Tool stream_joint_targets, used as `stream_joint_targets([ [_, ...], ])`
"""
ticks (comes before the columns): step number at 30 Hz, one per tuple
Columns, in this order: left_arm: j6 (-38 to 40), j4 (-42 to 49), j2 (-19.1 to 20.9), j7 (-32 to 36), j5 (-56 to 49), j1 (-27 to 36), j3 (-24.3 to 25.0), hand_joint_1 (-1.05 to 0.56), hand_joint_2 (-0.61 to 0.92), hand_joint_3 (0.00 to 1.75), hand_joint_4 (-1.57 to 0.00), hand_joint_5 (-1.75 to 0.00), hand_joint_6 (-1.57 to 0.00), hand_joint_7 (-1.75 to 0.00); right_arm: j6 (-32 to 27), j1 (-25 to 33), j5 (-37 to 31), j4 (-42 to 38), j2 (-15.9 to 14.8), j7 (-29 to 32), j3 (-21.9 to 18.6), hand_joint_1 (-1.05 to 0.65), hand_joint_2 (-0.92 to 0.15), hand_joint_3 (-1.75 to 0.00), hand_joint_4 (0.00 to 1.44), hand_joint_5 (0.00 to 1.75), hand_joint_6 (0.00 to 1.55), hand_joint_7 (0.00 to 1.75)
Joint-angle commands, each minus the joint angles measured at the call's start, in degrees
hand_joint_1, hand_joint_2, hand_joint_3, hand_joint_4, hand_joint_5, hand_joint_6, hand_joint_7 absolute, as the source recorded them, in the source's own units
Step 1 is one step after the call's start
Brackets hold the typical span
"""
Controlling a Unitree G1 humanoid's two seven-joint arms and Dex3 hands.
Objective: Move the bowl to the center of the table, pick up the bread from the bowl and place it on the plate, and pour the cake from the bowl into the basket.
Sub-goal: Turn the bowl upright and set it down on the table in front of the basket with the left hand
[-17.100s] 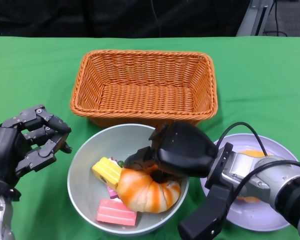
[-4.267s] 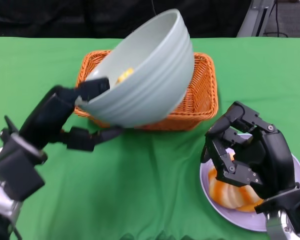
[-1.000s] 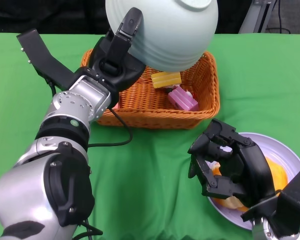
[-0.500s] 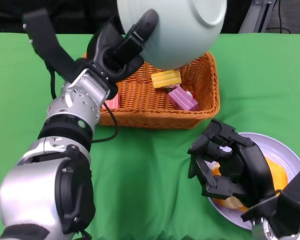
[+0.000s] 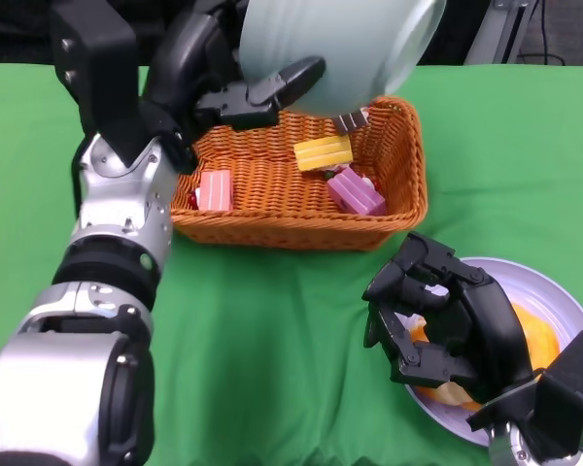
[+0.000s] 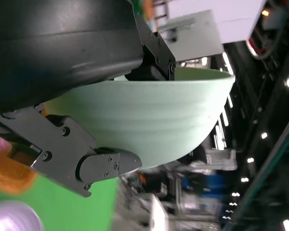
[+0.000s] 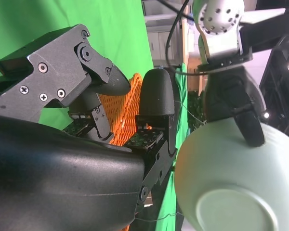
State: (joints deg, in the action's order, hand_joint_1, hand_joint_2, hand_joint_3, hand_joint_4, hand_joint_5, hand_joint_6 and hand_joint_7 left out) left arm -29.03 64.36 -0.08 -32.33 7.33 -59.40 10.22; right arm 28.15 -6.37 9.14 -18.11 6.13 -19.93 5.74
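- Left hand (image 5: 228, 83) is gripping the bowl (image 5: 340, 49), tipping it over the basket (image 5: 301, 175).
- Cakes (image 5: 323, 152) are sitting in the basket.
- Right hand (image 5: 442, 316) is hovering empty, fingers loosely curled, over the bread (image 5: 525, 335) on the plate (image 5: 564, 301).

head view: looks down from above onto the green-covered table (image 5: 272, 330), with the woven orange wicker basket (image 5: 301, 209) at mid-frame and the pale green ribbed bowl (image 5: 340, 49) cut by the top edge above that basket.
right wrist view: sits close behind the right robot hand (image 7: 111, 125), whose black shell fills the near half; it faces past the fingers to the basket (image 7: 123, 115) and the bowl's underside (image 7: 231, 183).
left wrist view: pressed very near the bowl (image 6: 149, 115), with the left robot hand (image 6: 77, 96) clasping it.
shared: all three views take in the bowl; head and right wrist views also share the basket.
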Motion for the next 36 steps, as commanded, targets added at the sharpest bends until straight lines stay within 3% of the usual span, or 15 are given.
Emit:
stream_joint_targets([
  [1, -6.4, -1.0, 2.2, 1.6, -3.3, 1.5, -2.4, -0.19, 0.67, 0.96, -0.75, -1.74, -0.72, -1.45, 0.3, 0.2, 0.3, 0.0, -0.5, -0.2, -0.4, -0.01, -0.54, -1.19, 0.71, 1.68, 0.6, 1.45],
  [6, -13.2, -2.0, 4.5, 3.5, -7.3, 3.3, -5.4, -0.19, 0.73, 0.89, -0.73, -1.69, -0.7, -1.39, 0.1, 0.2, 0.5, -0.1, -0.2, -0.1, -0.5, -0.01, -0.54, -1.18, 0.72, 1.68, 0.61, 1.45],
  [10, -21.2, -2.2, 6.8, 8.2, -12.0, 4.7, -7.7, -0.19, 0.84, 0.65, -0.74, -1.67, -0.73, -1.33, -0.1, -0.1, 1.5, -0.4, -0.2, -0.9, -0.7, -0.01, -0.55, -1.18, 0.71, 1.69, 0.61, 1.45],
  [14, -28.4, -2.0, 9.0, 15.6, -17.3, 6.2, -9.6, -0.19, 0.72, 0.88, -0.72, -1.72, -0.69, -1.44, 0.2, -0.1, 1.0, -0.4, -0.2, -0.4, -0.7, 0.0, -0.55, -1.19, 0.72, 1.68, 0.61, 1.46],
  [18, -33.5, -1.8, 10.7, 22.1, -21.2, 7.8, -10.7, -0.15, 0.65, 1.01, -0.67, -1.74, -0.69, -1.42, 0.2, -0.2, 0.6, -0.3, -0.4, -0.2, -0.7, -0.02, -0.55, -1.18, 0.72, 1.67, 0.61, 1.46],
  [25, -39.2, -5.2, 16.2, 44.3, -38.7, 11.5, -14.1, -0.1, 0.62, 1.06, -0.65, -1.75, -0.7, -1.37, -0.9, 0.0, 0.5, 0.4, -0.7, 0.1, -0.6, -0.02, -0.53, -1.19, 0.75, 1.65, 0.62, 1.47],
  [36, -35.7, -10.9, 25.2, 83.1, -65.2, 15.8, -25.8, -0.12, 0.58, 1.08, -0.63, -1.75, -0.7, -1.32, -0.6, 0.1, 0.9, 0.4, -0.7, 0.3, -0.9, -0.04, -0.52, -1.19, 0.74, 1.69, 0.61, 1.47],
])
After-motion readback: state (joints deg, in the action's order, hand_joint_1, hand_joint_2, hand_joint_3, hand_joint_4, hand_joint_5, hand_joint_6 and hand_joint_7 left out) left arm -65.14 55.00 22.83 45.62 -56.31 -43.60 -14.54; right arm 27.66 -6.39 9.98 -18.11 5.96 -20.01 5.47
